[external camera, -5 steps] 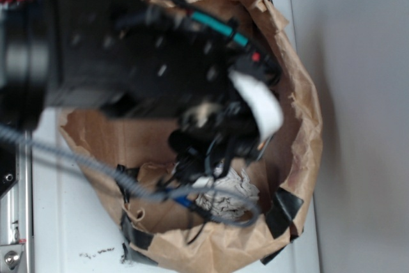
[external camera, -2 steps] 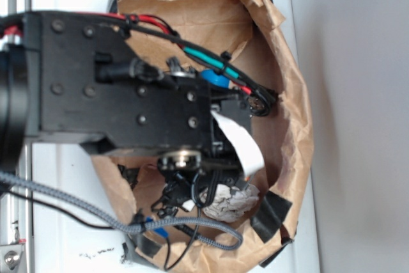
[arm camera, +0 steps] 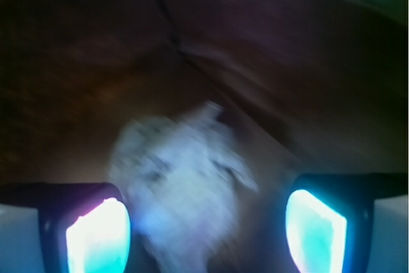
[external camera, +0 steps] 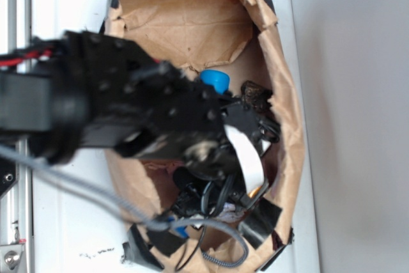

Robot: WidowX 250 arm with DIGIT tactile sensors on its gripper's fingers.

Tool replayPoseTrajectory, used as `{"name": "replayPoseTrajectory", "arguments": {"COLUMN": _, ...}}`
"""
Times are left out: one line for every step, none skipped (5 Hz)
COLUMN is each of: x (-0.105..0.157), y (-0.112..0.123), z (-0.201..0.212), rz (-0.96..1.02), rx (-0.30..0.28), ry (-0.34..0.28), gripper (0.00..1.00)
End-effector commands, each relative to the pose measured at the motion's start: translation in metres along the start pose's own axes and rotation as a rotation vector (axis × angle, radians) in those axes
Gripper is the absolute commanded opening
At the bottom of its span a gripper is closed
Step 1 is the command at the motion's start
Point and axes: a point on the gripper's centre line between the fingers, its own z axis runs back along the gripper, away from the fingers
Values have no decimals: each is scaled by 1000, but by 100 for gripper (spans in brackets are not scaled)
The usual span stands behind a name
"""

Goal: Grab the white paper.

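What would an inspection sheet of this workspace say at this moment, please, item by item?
Surface: white table, specks near its lower edge.
Job's things: white paper, blurred, lying between the fingers on the bag floor; hidden by the arm in the exterior view.
Clutter: brown paper bag with black tape patches; blue bottle cap; small dark brown lump.
Grippers: gripper open, fingers lit cyan, either side of the paper.
Cables: grey braided cable; red wires.
Surroundings: grey wall; metal rail.
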Motion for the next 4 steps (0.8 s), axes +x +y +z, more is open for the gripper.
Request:
{"name": "replayPoseTrajectory", "arguments": {"x": 17, "y": -7, "z": -12, "rz": -27, "rx": -152, "ry": -48, "gripper": 96}}
{"name": "replayPoseTrajectory", "arguments": {"x": 18, "y": -5, "z": -11, "rz": -14, "rx": -164, "ry": -53, "gripper": 0}}
{"name": "replayPoseTrajectory", "arguments": {"x": 20, "y": 0, "z": 0, "rz": -18, "rx": -74, "ry": -63, "gripper": 0}}
{"name": "replayPoseTrajectory", "arguments": {"x": 19, "y": 5, "z": 55, "rz": 16, "rx": 156, "ry": -115, "gripper": 0}}
